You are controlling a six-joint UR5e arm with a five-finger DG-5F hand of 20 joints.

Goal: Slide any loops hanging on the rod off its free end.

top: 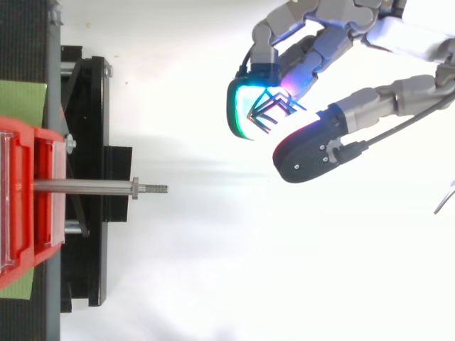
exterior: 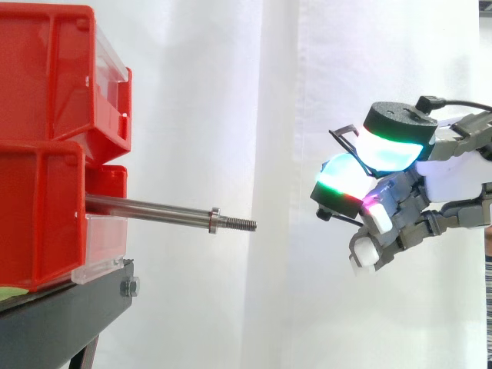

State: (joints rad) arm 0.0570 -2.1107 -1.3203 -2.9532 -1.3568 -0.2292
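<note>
A bare steel rod [exterior: 154, 209] sticks out to the right from between the red bins; its threaded free end [exterior: 240, 224] carries nothing, and the same holds for the rod [top: 85, 187] from above. My hand [exterior: 434, 196] hovers well to the right of the free end and slightly higher. Its glowing pads hold a thin black wire loop [top: 264, 108]. Bits of the loop [exterior: 342, 131] poke out from between the pads; the rest is hidden.
Stacked red bins [exterior: 46, 77] sit on a black stand [exterior: 69, 307] at the left. A white curtain hangs behind. Open air lies between the rod's tip and my hand.
</note>
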